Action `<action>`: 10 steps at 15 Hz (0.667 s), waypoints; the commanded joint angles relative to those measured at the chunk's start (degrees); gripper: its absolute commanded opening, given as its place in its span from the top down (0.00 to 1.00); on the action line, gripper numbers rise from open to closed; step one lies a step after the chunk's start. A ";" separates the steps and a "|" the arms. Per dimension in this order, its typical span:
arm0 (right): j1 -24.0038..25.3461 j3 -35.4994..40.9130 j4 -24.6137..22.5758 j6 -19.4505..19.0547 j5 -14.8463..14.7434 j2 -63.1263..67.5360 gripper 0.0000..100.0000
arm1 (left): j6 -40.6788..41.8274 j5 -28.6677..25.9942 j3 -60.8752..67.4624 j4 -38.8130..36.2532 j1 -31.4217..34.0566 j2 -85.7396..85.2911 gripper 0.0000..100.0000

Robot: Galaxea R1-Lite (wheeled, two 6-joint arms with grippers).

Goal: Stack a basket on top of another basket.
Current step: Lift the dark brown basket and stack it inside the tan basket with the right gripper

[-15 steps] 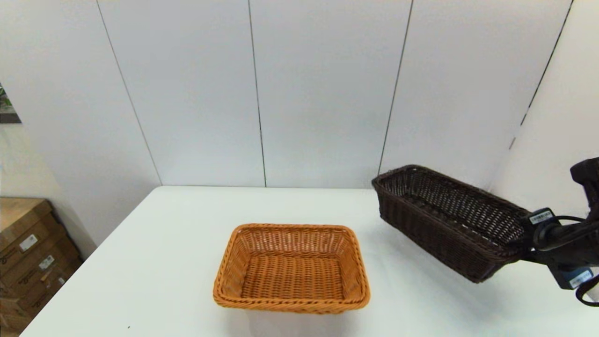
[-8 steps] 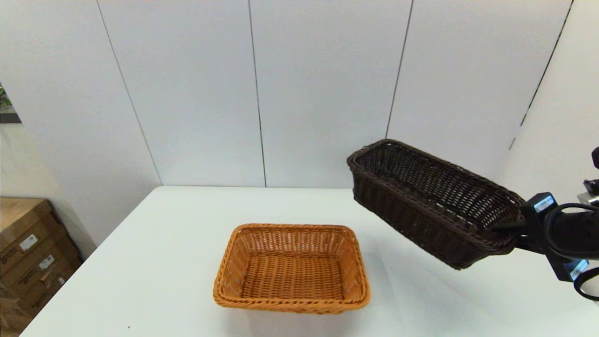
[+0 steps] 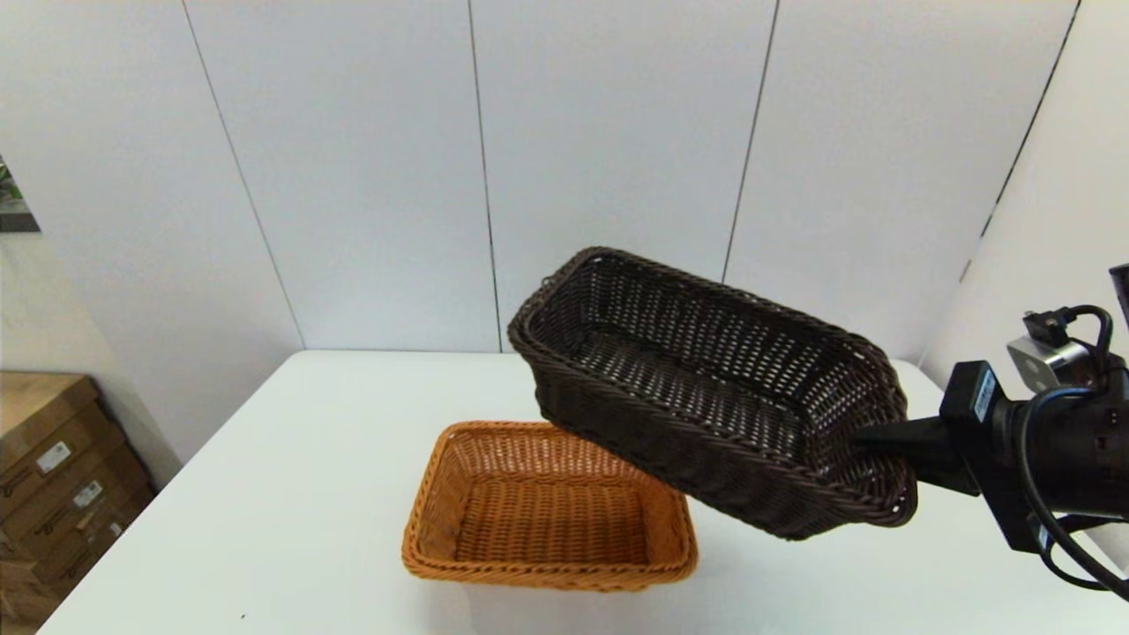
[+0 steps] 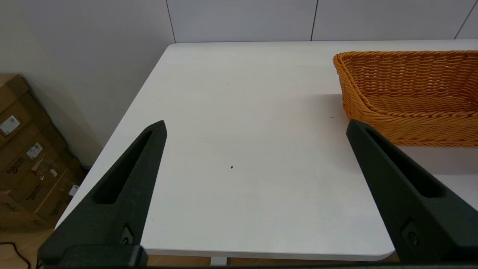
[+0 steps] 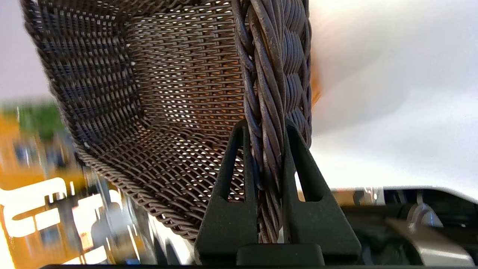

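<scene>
The dark brown basket [image 3: 706, 397] hangs in the air in the centre-right of the head view, clear of the white table [image 3: 291, 494], tilted so its open mouth faces up and toward the camera; its long axis runs from the upper centre of the frame down to the right, the high end near the wall seam, the low end at the right gripper [image 3: 869, 437]. The lower edge of its near long side overlaps the far right corner of the orange-tan basket [image 3: 547, 507] in the picture; whether they touch cannot be told. The orange-tan basket sits flat on the table, lower centre, mouth up, long axis across the frame, with bare tabletop to its left, behind it and along the near edge. The right gripper reaches in from the right edge, its two fingers [image 5: 231, 179] pressed onto the braided rim [image 5: 276, 74] of the dark basket's short end, one inside, one outside. The left gripper [image 4: 255, 127], seen in the left wrist view, is spread wide over bare table near the left table edge, holding nothing. Cardboard boxes [image 3: 53, 476] stand at lower left with small white labels, unreadable.
</scene>
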 commanded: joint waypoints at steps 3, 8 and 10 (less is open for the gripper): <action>12.22 -0.48 -0.26 0.29 0.34 -0.49 1.00 | -0.02 0.01 -0.01 0.06 0.02 0.07 0.00; 19.17 -0.74 -0.26 -3.14 -0.10 2.94 1.00 | -0.02 0.01 -0.01 0.06 0.02 0.07 0.00; 19.26 -1.36 -0.43 -3.75 -0.19 5.14 1.00 | -0.02 0.01 -0.01 0.06 0.02 0.07 0.00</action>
